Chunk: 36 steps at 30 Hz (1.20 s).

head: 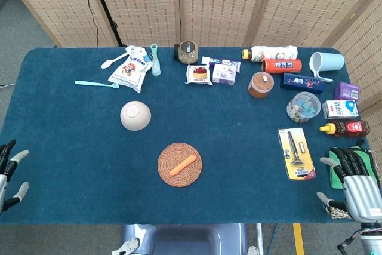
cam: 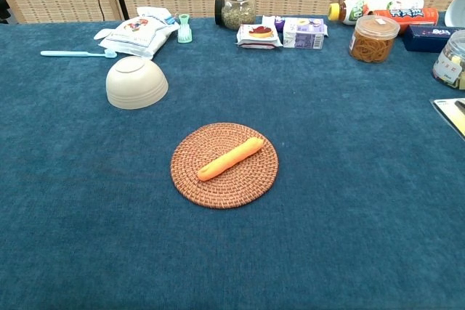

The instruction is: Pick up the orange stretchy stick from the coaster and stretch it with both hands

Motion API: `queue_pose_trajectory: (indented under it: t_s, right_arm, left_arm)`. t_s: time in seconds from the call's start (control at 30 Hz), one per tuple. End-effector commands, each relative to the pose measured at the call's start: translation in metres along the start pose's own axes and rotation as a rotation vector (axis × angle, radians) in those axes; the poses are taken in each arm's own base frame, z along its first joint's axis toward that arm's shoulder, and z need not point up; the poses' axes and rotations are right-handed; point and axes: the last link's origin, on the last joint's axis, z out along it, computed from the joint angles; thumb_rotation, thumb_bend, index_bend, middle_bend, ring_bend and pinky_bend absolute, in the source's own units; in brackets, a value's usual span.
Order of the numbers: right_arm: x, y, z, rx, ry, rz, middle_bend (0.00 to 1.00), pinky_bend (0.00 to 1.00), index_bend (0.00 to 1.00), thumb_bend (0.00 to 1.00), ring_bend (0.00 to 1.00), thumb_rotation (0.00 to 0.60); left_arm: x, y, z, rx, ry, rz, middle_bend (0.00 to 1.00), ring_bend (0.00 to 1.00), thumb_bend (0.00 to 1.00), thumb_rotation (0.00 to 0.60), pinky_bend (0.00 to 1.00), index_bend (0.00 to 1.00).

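Observation:
The orange stretchy stick [head: 182, 165] [cam: 230, 158] lies slanted across a round woven coaster [head: 167, 173] [cam: 196, 181] near the table's front middle. My left hand [head: 7, 174] shows at the far left edge of the head view, fingers apart, holding nothing. At the front right corner sits my right hand [head: 354, 184], fingers spread and empty. Both hands are far from the stick. Neither hand appears in the chest view.
An upturned beige bowl [head: 135, 115] [cam: 136, 82] stands behind and left of the coaster. A razor pack [head: 296, 153] lies just left of my right hand. Snack packs, jars, bottles, a mug [head: 325, 63] and a toothbrush [head: 95, 83] line the back and right side.

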Motion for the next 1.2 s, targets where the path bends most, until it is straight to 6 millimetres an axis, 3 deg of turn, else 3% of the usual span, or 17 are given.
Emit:
queue_pose_trajectory:
  t_s: [0.03, 0.27, 0.5, 0.8, 1.07, 1.2]
  right_arm:
    - [0.0, -0.004, 0.003, 0.017, -0.008, 0.009, 0.13, 0.07, 0.27, 0.0, 0.08, 0.6]
    - [-0.004, -0.029, 0.026, 0.109, -0.056, 0.045, 0.13, 0.07, 0.28, 0.0, 0.08, 0.6]
    - [-0.009, -0.062, 0.056, 0.224, -0.11, 0.13, 0.15, 0.08, 0.35, 0.12, 0.07, 0.6]
    - [-0.023, -0.105, 0.092, 0.361, -0.199, 0.184, 0.15, 0.06, 0.4, 0.15, 0.05, 0.6]
    - [-0.036, -0.131, 0.116, 0.42, -0.247, 0.205, 0.16, 0.06, 0.41, 0.39, 0.04, 0.6]
    - [-0.046, -0.143, 0.129, 0.442, -0.28, 0.216, 0.16, 0.06, 0.42, 0.4, 0.04, 0.6]
  left_arm:
    - [0.002, 0.0, 0.0, -0.005, 0.006, 0.003, 0.01, 0.04, 0.31, 0.6, 0.0, 0.21]
    - [0.006, 0.001, 0.004, -0.016, 0.012, 0.014, 0.01, 0.04, 0.31, 0.6, 0.0, 0.23]
    - [0.007, 0.004, 0.01, -0.029, 0.011, 0.018, 0.01, 0.04, 0.31, 0.6, 0.0, 0.23]
    - [0.01, 0.013, 0.024, -0.067, 0.016, 0.029, 0.01, 0.04, 0.31, 0.6, 0.0, 0.23]
    - [0.014, 0.021, 0.032, -0.098, 0.026, 0.044, 0.01, 0.04, 0.31, 0.6, 0.0, 0.23]
    - [0.018, 0.024, 0.035, -0.107, 0.03, 0.054, 0.01, 0.04, 0.31, 0.6, 0.0, 0.23]
